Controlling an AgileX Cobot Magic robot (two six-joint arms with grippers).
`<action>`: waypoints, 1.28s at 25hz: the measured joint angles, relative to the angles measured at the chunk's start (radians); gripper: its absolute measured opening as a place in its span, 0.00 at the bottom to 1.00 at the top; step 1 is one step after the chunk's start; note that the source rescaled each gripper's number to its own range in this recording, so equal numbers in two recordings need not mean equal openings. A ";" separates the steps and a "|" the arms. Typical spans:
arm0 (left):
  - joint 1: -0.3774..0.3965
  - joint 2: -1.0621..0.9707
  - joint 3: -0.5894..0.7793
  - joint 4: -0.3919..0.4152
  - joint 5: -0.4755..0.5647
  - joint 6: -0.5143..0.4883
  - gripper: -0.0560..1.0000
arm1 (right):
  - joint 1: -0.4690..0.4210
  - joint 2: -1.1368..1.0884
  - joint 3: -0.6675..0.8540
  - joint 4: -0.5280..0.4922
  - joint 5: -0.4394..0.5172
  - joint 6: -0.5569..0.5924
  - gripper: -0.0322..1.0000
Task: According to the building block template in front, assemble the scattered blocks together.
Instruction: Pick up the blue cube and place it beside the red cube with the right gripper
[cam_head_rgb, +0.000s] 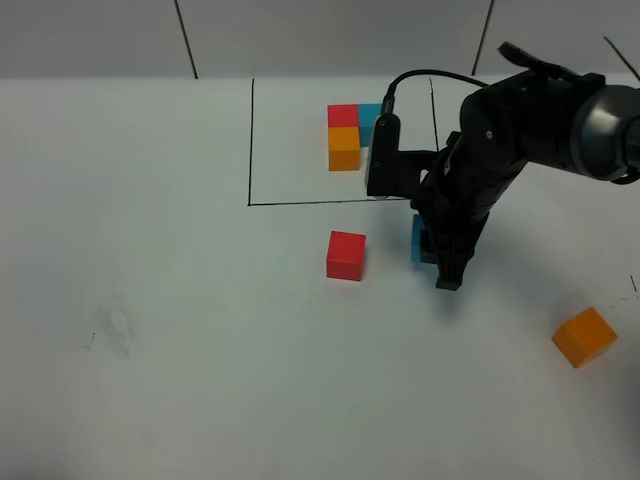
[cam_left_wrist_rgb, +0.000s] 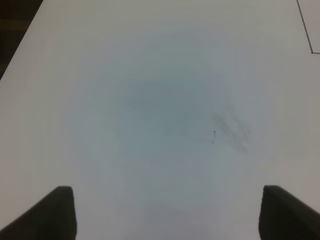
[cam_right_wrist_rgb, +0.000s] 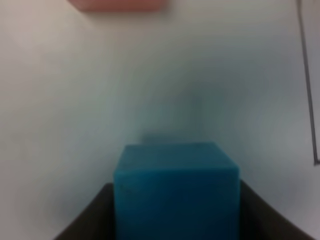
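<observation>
The plain red cube (cam_head_rgb: 346, 254), sky-blue cube (cam_right_wrist_rgb: 175, 195) and orange cube (cam_head_rgb: 585, 336) look matte and smooth; the white tabletop (cam_head_rgb: 200, 380) is smooth, faintly scuffed.

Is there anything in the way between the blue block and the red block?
No, nothing visible. The blue block, held in the right gripper, is just right of the red block, with only bare white table between them.

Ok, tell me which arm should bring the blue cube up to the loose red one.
Right. The right gripper clamps the sky-blue cube, close beside the red cube; the left gripper hangs open over the table, no cube in its view.
</observation>
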 joint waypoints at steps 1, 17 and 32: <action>0.000 0.000 0.000 0.000 0.000 0.000 0.69 | 0.012 0.005 -0.001 0.001 -0.007 -0.005 0.04; 0.000 0.000 0.000 0.000 0.000 0.000 0.69 | 0.066 0.050 -0.007 0.032 -0.105 -0.027 0.04; 0.000 0.000 0.000 0.000 0.000 0.000 0.69 | 0.076 0.151 -0.098 0.046 -0.070 -0.079 0.04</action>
